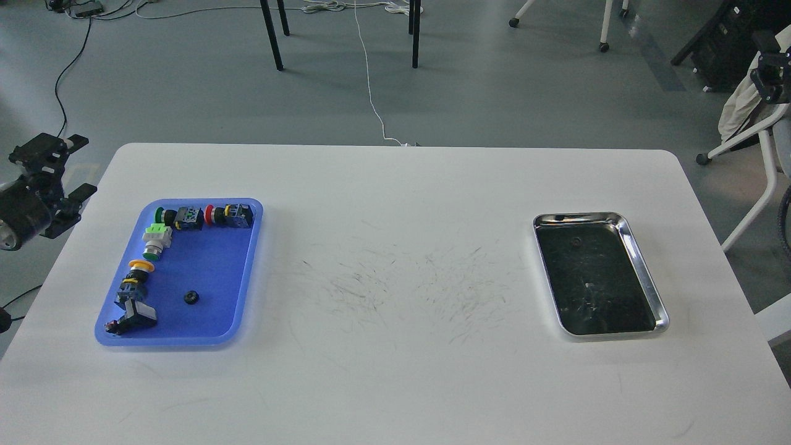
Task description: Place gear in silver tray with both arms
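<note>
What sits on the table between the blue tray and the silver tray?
Nothing: head view shows only bare, scuffed table between blue tray and silver tray.

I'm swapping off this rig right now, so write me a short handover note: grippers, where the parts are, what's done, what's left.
Left gripper: open, empty, hanging off the table's left edge, level with the blue tray.
Right gripper: partly in view, off the table at the far right.
Gear: small black one, lying loose in the blue tray's lower middle, apart from the push-button switches lined along the tray's top and left sides.
Silver tray: on the table's right side, no gear in it.
Done: nothing yet.
Left: pick the gear, carry it across, set it in the silver tray.
</note>
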{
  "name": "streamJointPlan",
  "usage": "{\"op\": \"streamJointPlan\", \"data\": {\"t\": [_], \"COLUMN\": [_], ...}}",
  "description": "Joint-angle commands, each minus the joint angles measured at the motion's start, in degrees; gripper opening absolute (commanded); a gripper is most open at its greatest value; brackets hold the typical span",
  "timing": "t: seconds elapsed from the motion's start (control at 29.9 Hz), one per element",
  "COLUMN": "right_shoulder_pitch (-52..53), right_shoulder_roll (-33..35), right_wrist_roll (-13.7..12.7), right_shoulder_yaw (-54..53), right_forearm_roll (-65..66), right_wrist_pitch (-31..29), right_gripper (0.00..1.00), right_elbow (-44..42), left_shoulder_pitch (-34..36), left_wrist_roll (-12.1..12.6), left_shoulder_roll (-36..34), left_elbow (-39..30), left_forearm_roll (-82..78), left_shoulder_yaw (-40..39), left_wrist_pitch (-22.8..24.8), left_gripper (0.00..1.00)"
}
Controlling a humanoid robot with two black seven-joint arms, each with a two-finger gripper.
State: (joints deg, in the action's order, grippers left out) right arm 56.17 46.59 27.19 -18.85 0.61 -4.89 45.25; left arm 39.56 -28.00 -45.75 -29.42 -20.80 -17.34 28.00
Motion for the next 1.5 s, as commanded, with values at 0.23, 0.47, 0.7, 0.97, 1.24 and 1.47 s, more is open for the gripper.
{"op": "streamJointPlan", "data": {"t": [0.23,0.47,0.7,0.97,1.24,1.47], "right_shoulder_pitch": [-3.7,-4.8,-6.9,-10.6,-11.3,-12.0], "right_shoulder_roll": [-0.9,-3.3,-6.8,-12.4,-16.1,-18.9], "right_wrist_roll": [0.8,0.8,0.8,0.8,-0.3,-0.8], "right_shoulder_yaw": [-2.2,-3.4,-5.0,-4.1,-5.0,-5.1], "right_forearm_roll": [0.0,0.0,0.0,0.3,-0.1,-0.1], "right_wrist_pitch": [-0.3,0.2,0.7,3.8,4.4,4.5], "right_gripper": [0.93,0.93,0.94,0.96,0.96,0.96], "right_elbow": [-0.1,-0.5,-1.0,-2.4,-2.4,-2.5], "left_shoulder_pitch": [-0.4,0.5,1.0,4.8,6.8,7.0], "left_wrist_roll": [0.0,0.0,0.0,0.0,0.0,0.0], "left_shoulder_roll": [-4.5,-12.1,-16.4,-20.1,-22.6,-27.1], "left_elbow": [-5.1,-11.4,-15.1,-17.7,-22.3,-32.7], "left_forearm_roll": [-4.3,-9.8,-12.9,-14.1,-23.8,-38.6], "left_shoulder_yaw": [1.3,0.8,0.3,0.4,0.5,0.2], "left_wrist_pitch": [0.0,0.0,0.0,0.0,0.0,0.0], "left_gripper": [0.98,0.98,0.98,0.98,0.97,0.95]}}
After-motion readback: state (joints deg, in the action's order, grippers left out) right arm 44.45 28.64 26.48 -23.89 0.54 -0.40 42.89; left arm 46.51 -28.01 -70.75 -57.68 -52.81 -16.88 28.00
